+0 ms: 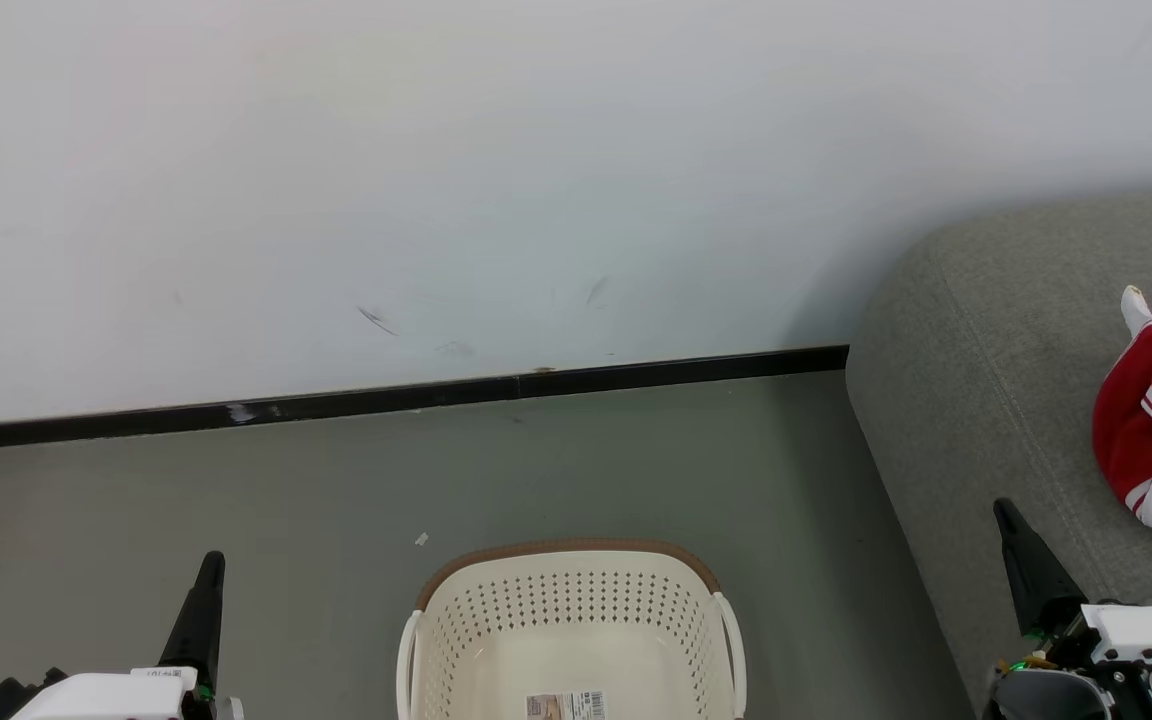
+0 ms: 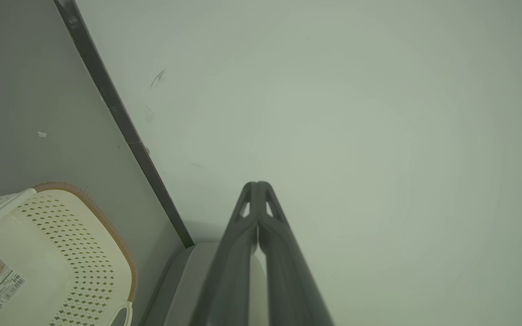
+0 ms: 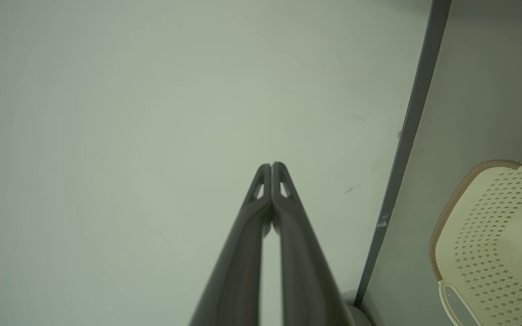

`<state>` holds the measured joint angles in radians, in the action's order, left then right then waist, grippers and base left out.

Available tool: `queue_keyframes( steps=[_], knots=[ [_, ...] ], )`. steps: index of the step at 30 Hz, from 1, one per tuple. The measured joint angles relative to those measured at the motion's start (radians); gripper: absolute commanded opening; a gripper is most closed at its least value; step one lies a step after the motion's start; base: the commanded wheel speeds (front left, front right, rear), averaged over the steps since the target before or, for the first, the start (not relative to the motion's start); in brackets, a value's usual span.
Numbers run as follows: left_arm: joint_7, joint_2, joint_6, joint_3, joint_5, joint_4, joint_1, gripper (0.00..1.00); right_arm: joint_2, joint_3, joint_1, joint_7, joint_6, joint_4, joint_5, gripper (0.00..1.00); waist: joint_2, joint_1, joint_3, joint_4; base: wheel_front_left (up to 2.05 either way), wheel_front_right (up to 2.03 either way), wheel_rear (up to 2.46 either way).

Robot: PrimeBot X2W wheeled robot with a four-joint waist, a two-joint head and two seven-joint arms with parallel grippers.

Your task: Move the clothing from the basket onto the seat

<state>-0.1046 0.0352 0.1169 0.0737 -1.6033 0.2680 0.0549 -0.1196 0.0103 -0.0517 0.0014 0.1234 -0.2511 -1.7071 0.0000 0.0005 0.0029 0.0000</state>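
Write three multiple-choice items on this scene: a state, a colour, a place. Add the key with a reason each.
1. How do the left gripper and the right gripper stand?
A. both wide open
B. both shut, empty
C. one open, one shut

2. What colour is the rim of the basket?
A. blue
B. brown
C. black

3. Where does the clothing lie?
A. in the basket
B. in the left gripper
C. on the seat

Key:
1 B: each pair of fingertips meets on nothing.
2 B: a brown woven band tops the cream wall.
3 C: the red heap rests on the grey cushion.
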Motion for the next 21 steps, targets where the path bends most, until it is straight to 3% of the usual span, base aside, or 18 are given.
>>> queue_keyframes(
  steps=[21],
  knots=[
    [0.000, 0.000, 0.000, 0.001, 0.000, 0.005, 0.000, 0.00, 0.000, 0.003, 0.000, 0.008, 0.000, -0.006, 0.000, 0.00, 0.0000, -0.0001, 0.000, 0.000, 0.00, 0.00, 0.00]
  ],
)
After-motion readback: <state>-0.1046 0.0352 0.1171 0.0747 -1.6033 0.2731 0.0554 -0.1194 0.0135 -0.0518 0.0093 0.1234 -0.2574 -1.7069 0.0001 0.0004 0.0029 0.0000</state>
